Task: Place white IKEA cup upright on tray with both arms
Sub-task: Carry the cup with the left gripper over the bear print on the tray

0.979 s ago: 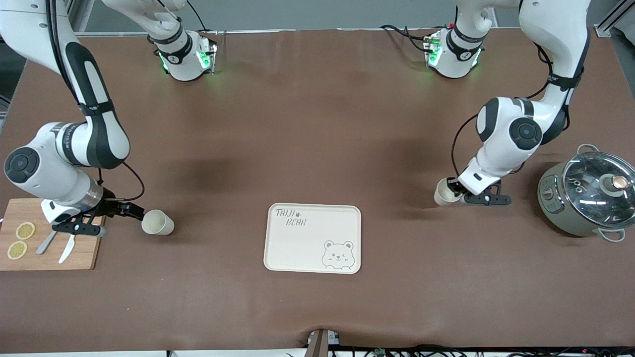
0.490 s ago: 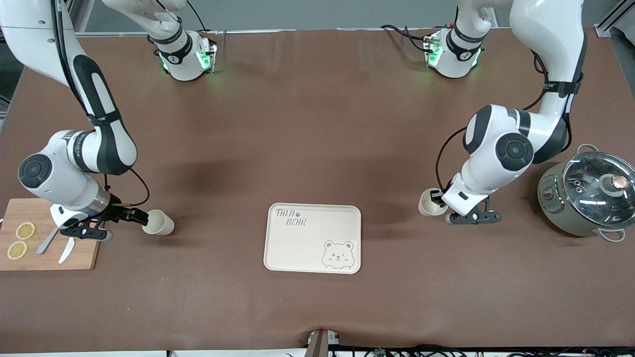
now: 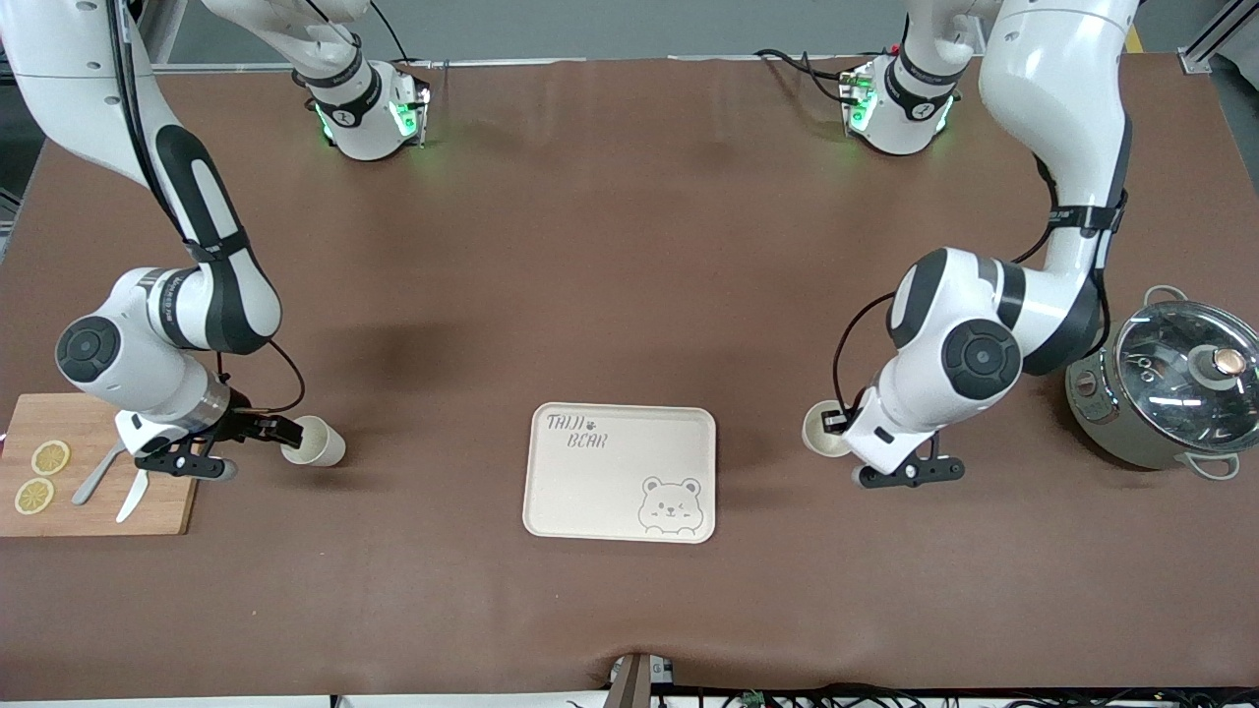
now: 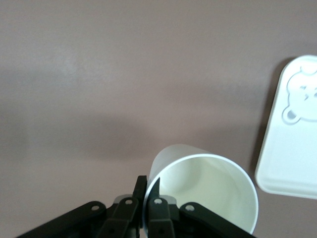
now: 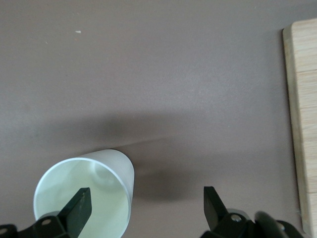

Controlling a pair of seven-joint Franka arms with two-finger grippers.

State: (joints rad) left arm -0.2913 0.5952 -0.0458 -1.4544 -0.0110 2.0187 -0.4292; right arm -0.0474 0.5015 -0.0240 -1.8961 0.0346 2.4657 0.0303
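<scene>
I see the cream tray [image 3: 620,472] with its bear face lying flat on the desk [image 3: 629,295]. Toward the left arm's end from it, my left end effector [image 3: 834,425] pinches a white cup's [image 3: 818,431] rim. The right wrist view shows the right end effector [image 5: 146,203] spread wide, one finger inside the other cup [image 5: 84,193].

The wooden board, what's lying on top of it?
On the wooden board lie two lemon slices, a knife and another utensil. The right gripper and its wrist cover part of the board, hiding whatever lies there.
</scene>
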